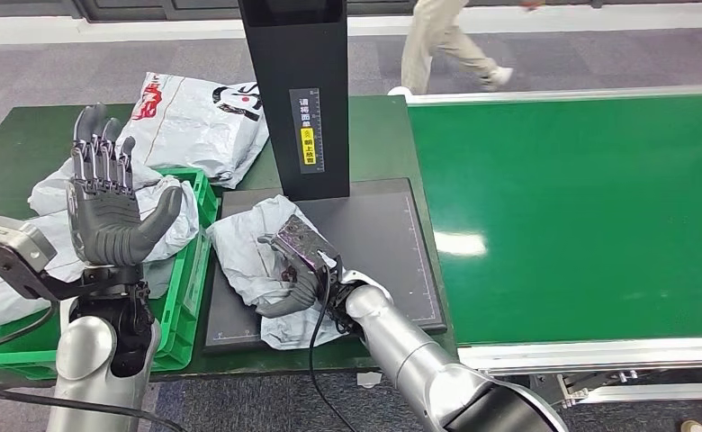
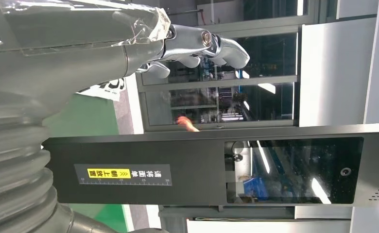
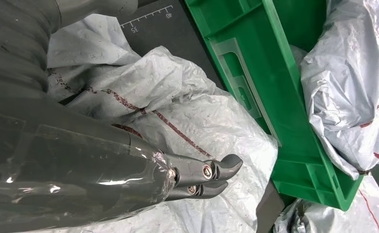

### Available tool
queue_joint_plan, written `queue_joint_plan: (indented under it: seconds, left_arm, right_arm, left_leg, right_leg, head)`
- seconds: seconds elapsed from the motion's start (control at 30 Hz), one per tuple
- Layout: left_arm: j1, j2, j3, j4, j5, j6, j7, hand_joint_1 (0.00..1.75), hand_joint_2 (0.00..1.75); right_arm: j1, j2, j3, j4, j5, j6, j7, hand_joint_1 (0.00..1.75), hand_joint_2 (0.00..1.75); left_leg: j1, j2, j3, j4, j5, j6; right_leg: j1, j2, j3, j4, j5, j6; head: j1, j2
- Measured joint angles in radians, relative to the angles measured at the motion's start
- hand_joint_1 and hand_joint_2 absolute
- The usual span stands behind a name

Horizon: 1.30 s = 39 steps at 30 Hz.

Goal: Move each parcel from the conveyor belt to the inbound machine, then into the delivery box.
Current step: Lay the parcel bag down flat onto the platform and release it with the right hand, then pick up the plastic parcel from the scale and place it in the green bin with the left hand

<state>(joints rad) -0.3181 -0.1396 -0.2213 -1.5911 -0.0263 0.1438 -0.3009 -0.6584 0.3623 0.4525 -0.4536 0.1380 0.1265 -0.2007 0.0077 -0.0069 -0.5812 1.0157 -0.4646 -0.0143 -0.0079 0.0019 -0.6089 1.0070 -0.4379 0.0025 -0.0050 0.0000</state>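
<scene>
Grey-white plastic parcel [image 1: 256, 255] lies crumpled on the dark scan plate [image 1: 392, 234] of the inbound machine, centre of the head frame, just below the black upright column [image 1: 298, 90]. Right hand [image 1: 301, 270] rests on top of it, fingers curled down into the wrinkled film; right wrist view shows the fingertips [image 3: 226, 167] pressed against the bag, but I can't tell if it's a real grip or just contact.

Left hand [image 1: 104, 193] is raised at left of frame, palm facing camera, fingers straight and spread, holding nothing.

Green delivery box [image 1: 194, 270] sits just left of the plate, touching its edge, with more white parcels [image 1: 163, 229] piled inside. One more printed bag [image 1: 203, 117] lies on the green table, upper left, behind the box.

Green conveyor belt [image 1: 581, 207] fills the right half of the frame. Person's legs [image 1: 442, 40] at top centre, beyond the belt.
</scene>
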Motion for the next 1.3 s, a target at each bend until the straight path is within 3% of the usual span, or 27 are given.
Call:
queue_joint_plan:
  seconds: [0.3,0.43,0.57,0.8,1.1,1.23,1.3]
  left_arm:
    - [-0.004,0.000,0.000,0.003,-0.004,0.001,-0.006,0.00,1.75]
    - [0.003,0.001,0.000,0.002,-0.021,0.012,-0.011,0.00,1.75]
    - [0.026,0.005,0.002,-0.009,-0.034,0.024,-0.016,0.00,1.75]
    - [0.087,0.016,0.017,-0.051,-0.053,0.043,-0.032,0.00,1.75]
    - [0.125,0.023,0.034,-0.087,-0.143,0.020,-0.002,0.00,1.75]
    - [0.131,0.048,0.030,-0.074,-0.464,-0.059,0.098,0.00,1.75]
    - [0.119,0.055,0.020,-0.041,-0.598,-0.083,0.131,0.00,1.75]
  right_arm:
    - [-0.021,-0.018,-0.002,-0.019,-0.056,-0.017,-0.073,0.00,1.75]
    - [0.004,-0.047,-0.012,-0.150,-0.082,-0.035,-0.100,0.00,1.75]
    - [0.065,-0.087,-0.023,-0.348,-0.085,-0.047,-0.083,0.00,0.00]
    - [0.204,-0.144,-0.036,-0.688,-0.086,-0.066,-0.096,0.00,0.00]
    - [0.330,-0.177,-0.093,-0.975,-0.098,-0.096,-0.134,0.00,0.00]
    - [0.455,-0.184,-0.198,-1.160,-0.091,-0.136,-0.194,0.00,1.75]
    - [0.516,-0.181,-0.256,-1.245,-0.089,-0.142,-0.218,0.00,1.75]
  left_leg:
    - [0.000,0.000,0.000,0.000,0.000,0.000]
    - [0.000,0.000,0.000,0.000,0.000,0.000]
    - [0.000,0.000,0.000,0.000,-0.001,0.000]
    - [0.000,0.000,-0.001,0.000,-0.002,0.000]
    - [0.000,-0.001,0.000,0.000,-0.002,0.000]
    - [-0.001,-0.002,0.000,0.000,-0.002,0.000]
    - [-0.001,-0.002,-0.001,0.000,-0.003,0.000]
  right_leg:
    - [0.000,0.000,0.000,0.000,0.000,0.000]
    - [0.000,0.000,0.000,0.000,0.000,0.000]
    - [0.000,0.000,0.000,0.000,0.000,0.000]
    - [0.000,0.000,-0.001,0.000,-0.001,0.000]
    - [0.000,-0.001,0.000,0.000,-0.001,0.000]
    - [-0.001,-0.002,-0.001,-0.001,-0.001,0.000]
    - [-0.001,-0.002,-0.001,-0.001,-0.002,0.000]
  head:
    - [0.000,0.000]
    - [0.000,0.000]
    - [0.000,0.000]
    - [0.000,0.000]
    - [0.000,0.000]
    - [0.000,0.000]
    - [0.000,0.000]
